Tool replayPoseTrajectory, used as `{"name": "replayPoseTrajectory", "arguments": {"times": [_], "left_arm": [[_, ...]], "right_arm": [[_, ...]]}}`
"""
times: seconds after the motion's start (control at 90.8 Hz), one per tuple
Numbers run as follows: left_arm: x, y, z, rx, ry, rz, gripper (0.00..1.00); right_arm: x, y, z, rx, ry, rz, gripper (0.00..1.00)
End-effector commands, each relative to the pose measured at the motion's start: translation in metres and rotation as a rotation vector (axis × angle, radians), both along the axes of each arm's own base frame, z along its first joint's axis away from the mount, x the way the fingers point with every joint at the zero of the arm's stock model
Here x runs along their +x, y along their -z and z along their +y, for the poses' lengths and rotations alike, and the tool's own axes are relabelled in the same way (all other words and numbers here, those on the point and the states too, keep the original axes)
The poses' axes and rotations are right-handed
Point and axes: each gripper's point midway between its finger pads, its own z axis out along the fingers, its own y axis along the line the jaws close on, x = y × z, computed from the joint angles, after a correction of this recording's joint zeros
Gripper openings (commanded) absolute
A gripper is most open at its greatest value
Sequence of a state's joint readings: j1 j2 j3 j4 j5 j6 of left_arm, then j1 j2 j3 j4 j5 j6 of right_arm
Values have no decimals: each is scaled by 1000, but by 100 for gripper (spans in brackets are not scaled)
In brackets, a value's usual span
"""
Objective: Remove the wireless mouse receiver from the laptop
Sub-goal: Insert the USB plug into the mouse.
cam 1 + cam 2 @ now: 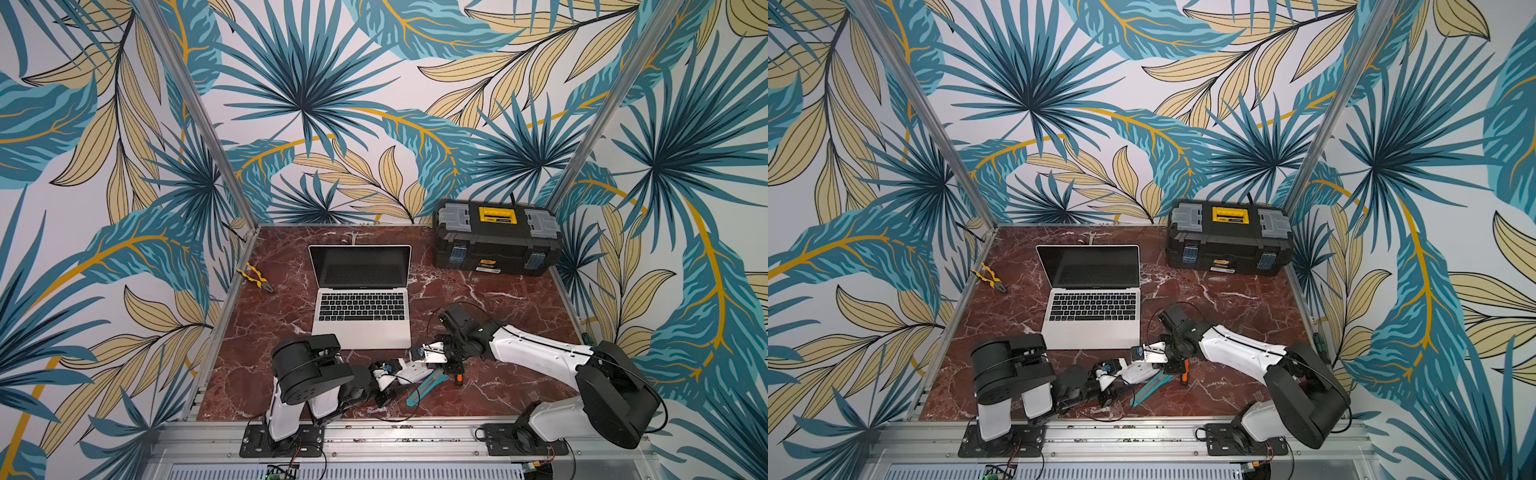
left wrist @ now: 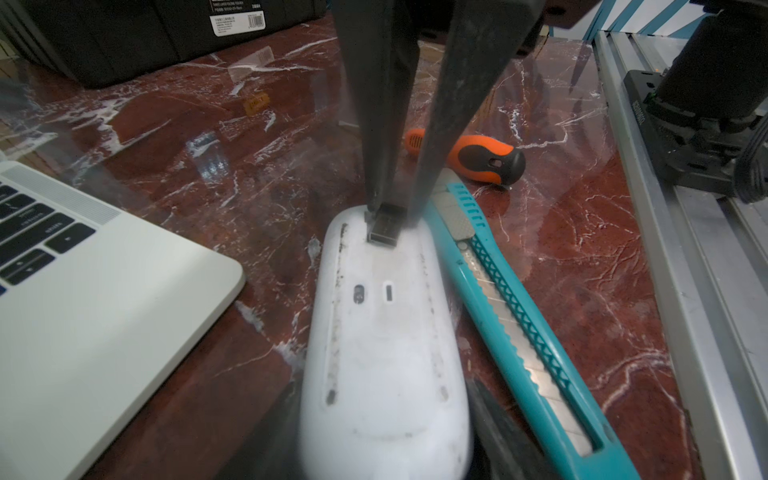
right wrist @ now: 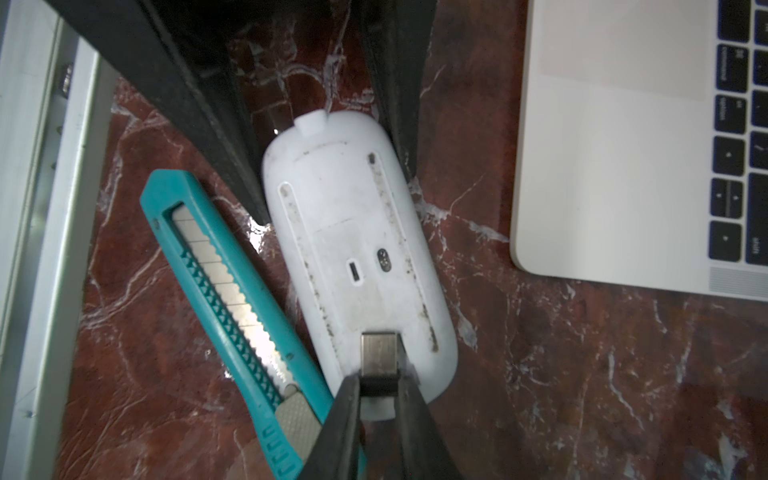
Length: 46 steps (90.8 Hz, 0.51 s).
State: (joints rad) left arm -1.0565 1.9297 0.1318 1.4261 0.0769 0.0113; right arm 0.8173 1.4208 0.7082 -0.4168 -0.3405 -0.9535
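Pinching receiver (image 3: 378,357), right pincer (image 3: 378,384) closed at upturned mouse (image 3: 353,232); left pincer (image 3: 328,166) clamps mouse.

Leaf-print walls (image 1: 316,83) — teal, gold, red marble tabletop (image 1: 511,316), aluminium posts (image 1: 199,116)

Open silver laptop (image 1: 1092,332) sits mid-table, screen dark. Behind it to the right: black-and-yellow toolbox (image 1: 1229,243). To its left: yellow-handled pliers (image 1: 989,277). Just in front of its right corner: white mouse (image 1: 1139,372), teal utility knife (image 1: 1148,389) and orange-handled screwdriver (image 1: 1185,368). Left gripper (image 1: 1128,377) and right gripper (image 1: 1163,369) meet at the mouse.
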Motion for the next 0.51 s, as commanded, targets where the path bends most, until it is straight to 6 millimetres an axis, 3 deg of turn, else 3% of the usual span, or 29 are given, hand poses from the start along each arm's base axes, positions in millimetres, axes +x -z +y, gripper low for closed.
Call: {"name": "replayPoseTrajectory", "arguments": {"times": [0.0, 0.496], "left_arm": [[-2, 10, 1, 26, 12, 22, 52], [-1, 11, 0, 29, 9, 21, 52]], "right_arm": [[-5, 12, -9, -45, 11, 13, 22], [7, 6, -6, -33, 36, -43, 31]]}}
